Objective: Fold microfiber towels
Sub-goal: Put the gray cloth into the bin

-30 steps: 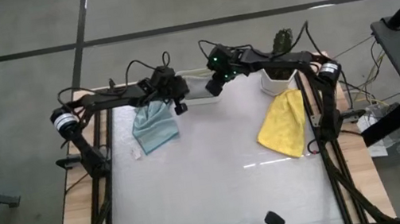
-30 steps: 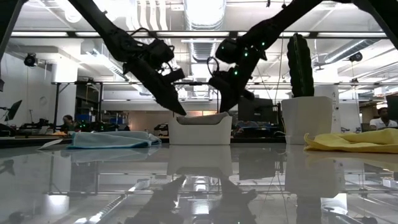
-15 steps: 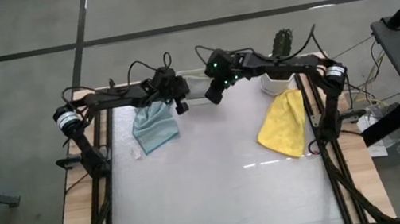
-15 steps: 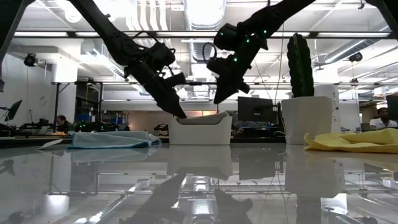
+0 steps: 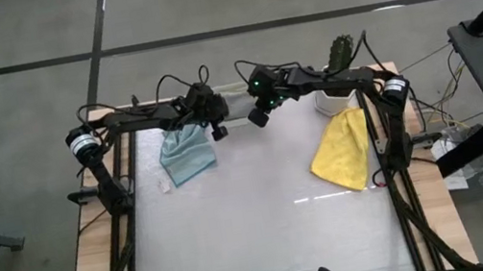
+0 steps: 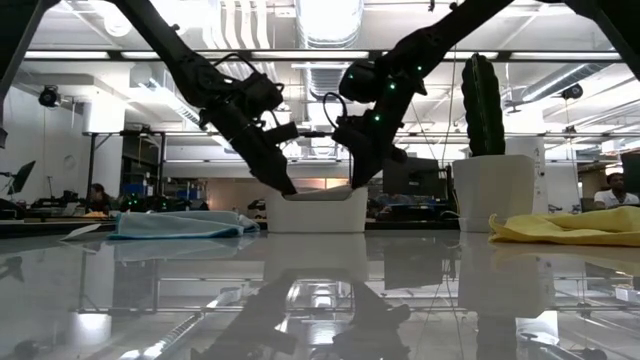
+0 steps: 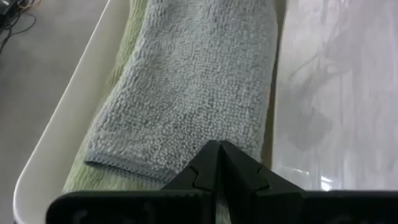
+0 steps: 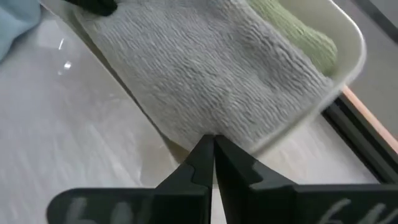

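- Table (image 5: 265, 219) fills most of what we see from above, its glossy top bare across the middle and near side.
- Yellow towel (image 5: 342, 149) lies crumpled near the right edge; we also see it low at the right of the level view (image 6: 565, 227).
- Pale blue-grey towel (image 5: 187, 152) lies rumpled at the far left, just beside the left arm.
- White tub (image 6: 315, 211) stands at the far edge between the two arms; it holds a grey towel (image 7: 186, 87) lying on top of a sage green towel (image 8: 292, 28).
- Cactus (image 6: 482, 105) in a white pot (image 6: 493, 193) stands at the far right, behind the right arm.
- Left end effector (image 7: 219, 149) is clenched, its tip over the grey towel at the tub's rim; we cannot tell whether it touches.
- Right end effector (image 8: 208, 146) is clenched too, poised over the same towel from the tub's other side.
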Tool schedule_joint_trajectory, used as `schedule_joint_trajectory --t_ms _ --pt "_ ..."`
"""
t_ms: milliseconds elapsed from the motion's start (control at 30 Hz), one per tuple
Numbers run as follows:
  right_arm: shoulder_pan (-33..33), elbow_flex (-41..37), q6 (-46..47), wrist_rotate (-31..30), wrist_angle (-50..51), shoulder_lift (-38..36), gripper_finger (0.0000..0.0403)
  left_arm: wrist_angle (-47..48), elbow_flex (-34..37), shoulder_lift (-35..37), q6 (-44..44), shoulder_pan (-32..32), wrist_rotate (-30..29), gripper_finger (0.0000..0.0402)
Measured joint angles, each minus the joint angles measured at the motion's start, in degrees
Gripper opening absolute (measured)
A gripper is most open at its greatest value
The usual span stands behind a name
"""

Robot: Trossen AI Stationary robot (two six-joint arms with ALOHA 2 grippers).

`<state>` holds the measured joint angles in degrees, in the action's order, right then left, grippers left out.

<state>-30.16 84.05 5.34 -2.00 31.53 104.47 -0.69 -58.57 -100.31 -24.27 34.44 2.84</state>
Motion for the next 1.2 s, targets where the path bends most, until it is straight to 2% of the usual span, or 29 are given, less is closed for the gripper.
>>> schedule_joint_trajectory --t_ms 300,567,700,900,1200 --pt "0.01 0.28 0.00 0.04 1.70 -0.07 0.0009 0.60 -0.05 0.93 -0.30 0.02 -0.17 0.0006" --pt "-0.52 5.93 -2.98 -0.03 2.05 -0.20 0.0009 0.00 -0.52 5.59 -1.67 0.07 -0.20 0.0006" --pt "-1.61 6.61 -3.93 -0.13 -0.34 -0.20 0.0009 -4.62 -0.63 5.90 -2.53 0.35 -0.18 0.0006" --pt "-2.46 6.21 -3.87 -0.12 0.78 -0.08 0.0009 -11.47 -0.42 2.25 -2.67 1.31 -1.66 0.0006" --pt "-1.44 3.69 -2.90 0.54 2.28 2.92 0.0009 -8.42 -0.46 -3.23 -1.66 1.88 -3.69 0.0006"
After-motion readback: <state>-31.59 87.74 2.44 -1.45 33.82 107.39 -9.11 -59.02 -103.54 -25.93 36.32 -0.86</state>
